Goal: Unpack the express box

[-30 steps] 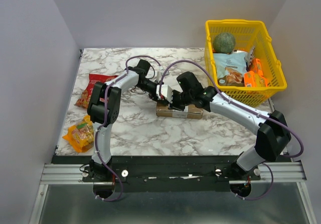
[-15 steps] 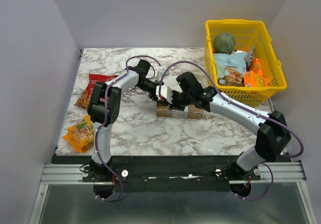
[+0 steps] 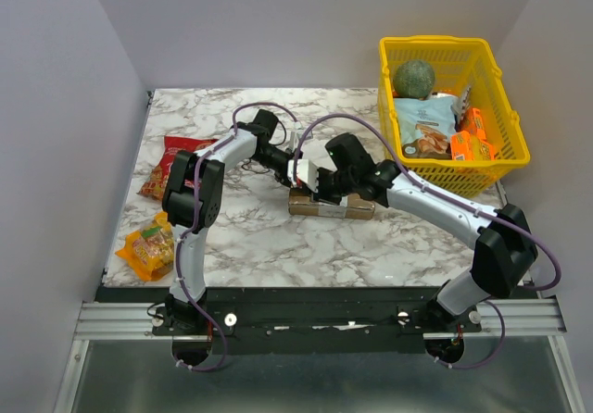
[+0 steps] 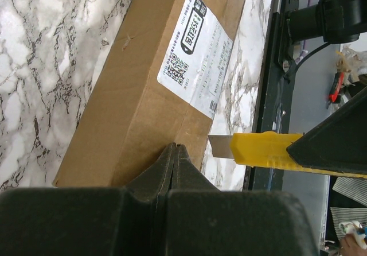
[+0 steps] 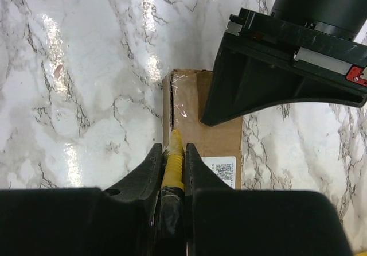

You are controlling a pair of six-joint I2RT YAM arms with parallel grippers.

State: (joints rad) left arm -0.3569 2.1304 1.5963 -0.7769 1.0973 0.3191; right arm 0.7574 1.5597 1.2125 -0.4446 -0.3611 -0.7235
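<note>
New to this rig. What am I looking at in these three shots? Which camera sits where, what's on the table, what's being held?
Two robot arms are bolted at the table's near edge, each ending in a two-finger gripper. The wide picture comes from a fixed camera above and behind them. The other two come from a camera on each wrist, looking past that arm's own fingers. On the marble table lie the express box, a red snack bag and an orange snack bag. A yellow basket of groceries stands at the far right. The right gripper is shut on a yellow utility knife, with its tip at the box's taped seam. The left gripper is shut and empty, its tips at the box, seemingly steadying it.
</note>
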